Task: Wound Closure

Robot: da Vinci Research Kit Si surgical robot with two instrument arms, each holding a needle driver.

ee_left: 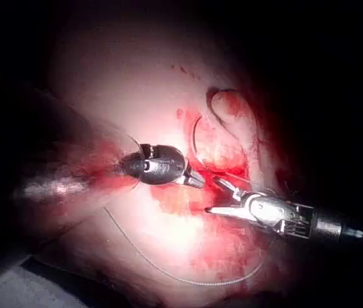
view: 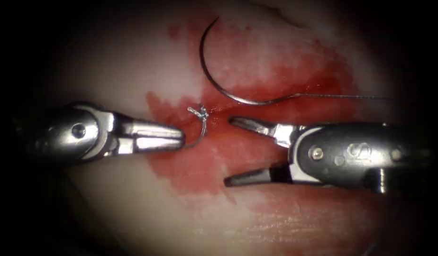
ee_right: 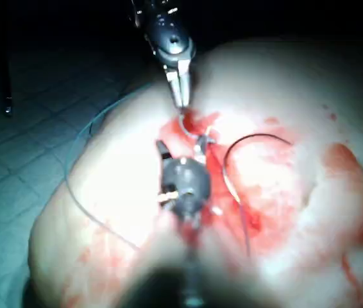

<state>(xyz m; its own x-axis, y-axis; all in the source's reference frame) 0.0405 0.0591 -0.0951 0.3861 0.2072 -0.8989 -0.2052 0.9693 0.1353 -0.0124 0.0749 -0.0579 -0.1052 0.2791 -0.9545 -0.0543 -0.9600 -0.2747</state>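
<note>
left fingers point(view: 180, 140) on thread point(view: 201, 129)

A: Left tool point(view: 181, 138)?
B: Polished bright metal jaws, glossy with sharp highlights; the wrist housing behind them is smooth metal, slightly duller.

A: Right tool point(view: 228, 150)?
B: Jaws of smooth metal, darker and less reflective; housing is dark, satin-finished, with small shiny rivets.

A: Needle point(view: 214, 78)?
B: Thin dark wire, smooth, faint sheen.

A: Thread point(view: 202, 124)?
B: Fine pale strand, slightly fuzzy at the knot.

A: Tissue point(view: 114, 66)?
B: Pale, moist, softly glossy. Red fluid point(view: 200, 166) coats it as a wet, shiny film.
</note>
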